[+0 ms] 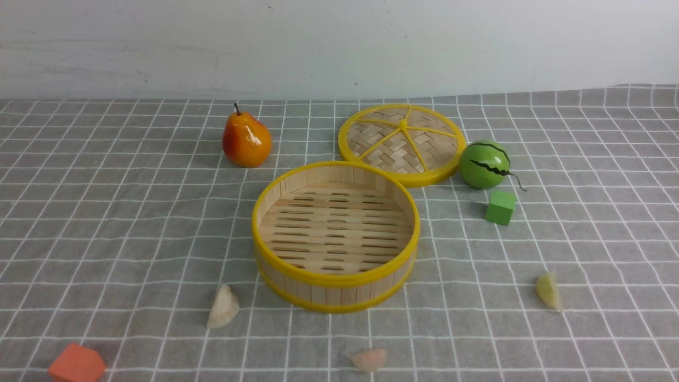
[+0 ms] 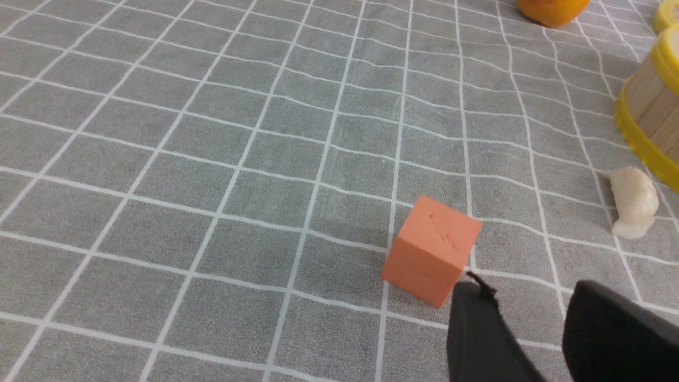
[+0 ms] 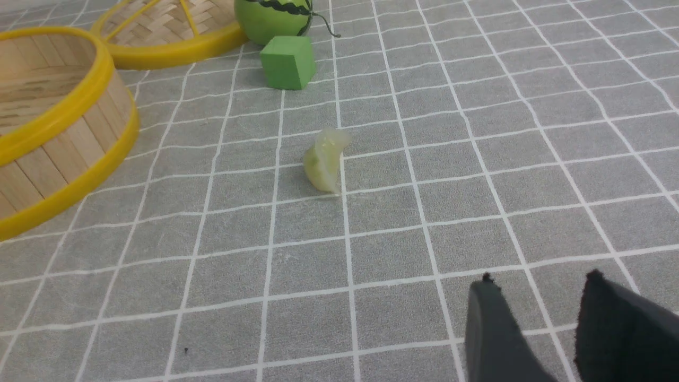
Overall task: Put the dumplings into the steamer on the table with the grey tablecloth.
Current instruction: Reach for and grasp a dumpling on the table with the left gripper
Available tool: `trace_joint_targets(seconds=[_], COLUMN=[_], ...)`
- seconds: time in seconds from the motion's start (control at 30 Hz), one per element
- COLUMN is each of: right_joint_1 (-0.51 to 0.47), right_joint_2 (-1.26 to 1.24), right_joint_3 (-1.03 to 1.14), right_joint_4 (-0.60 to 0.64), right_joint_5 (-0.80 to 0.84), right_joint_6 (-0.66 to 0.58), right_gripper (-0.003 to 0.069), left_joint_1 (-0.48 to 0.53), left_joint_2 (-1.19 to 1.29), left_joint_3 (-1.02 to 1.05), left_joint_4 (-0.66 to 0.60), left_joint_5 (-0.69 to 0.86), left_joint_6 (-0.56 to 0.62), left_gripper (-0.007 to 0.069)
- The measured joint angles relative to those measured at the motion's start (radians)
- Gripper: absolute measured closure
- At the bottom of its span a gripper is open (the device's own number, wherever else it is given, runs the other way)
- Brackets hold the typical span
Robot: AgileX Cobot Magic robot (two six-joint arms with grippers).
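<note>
The bamboo steamer (image 1: 335, 236) stands empty in the middle of the grey tablecloth (image 1: 106, 212). Three dumplings lie on the cloth around it: a whitish one (image 1: 223, 307) near its front left, a pinkish one (image 1: 368, 359) in front, a yellow-green one (image 1: 548, 290) to the right. No arm shows in the front view. My left gripper (image 2: 525, 289) is open above bare cloth, beside the orange block (image 2: 432, 249); the whitish dumpling (image 2: 631, 201) lies further off by the steamer wall (image 2: 650, 111). My right gripper (image 3: 538, 278) is open and empty, short of the yellow-green dumpling (image 3: 324, 159).
A woven lid (image 1: 401, 143) lies flat behind the steamer. A toy watermelon (image 1: 484, 164) and a green cube (image 1: 500, 207) sit to its right, a pear (image 1: 246, 139) at the back left, the orange block (image 1: 77, 364) at the front left edge.
</note>
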Motion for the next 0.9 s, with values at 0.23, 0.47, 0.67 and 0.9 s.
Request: trace_joint_targets(seconds=[0.23,0.47,0.67,0.9], right_joint_1=[0.000,0.000,0.000,0.000], right_joint_2=[0.000,0.000,0.000,0.000], right_joint_3=[0.000,0.000,0.000,0.000], right_joint_4=[0.000,0.000,0.000,-0.023], right_joint_5=[0.000,0.000,0.000,-0.001], right_joint_6=[0.000,0.000,0.000,0.000], right_gripper=[0.0419,0.0419,0.0419,0.0419], left_joint_1=[0.000,0.000,0.000,0.000], left_joint_2=[0.000,0.000,0.000,0.000], left_joint_3=[0.000,0.000,0.000,0.000], left_joint_4=[0.000,0.006,0.000,0.000], left_joint_5=[0.000,0.000,0.000,0.000], left_joint_6=[0.000,0.000,0.000,0.000], left_gripper=[0.0387,0.0387,0.0387,0.0387])
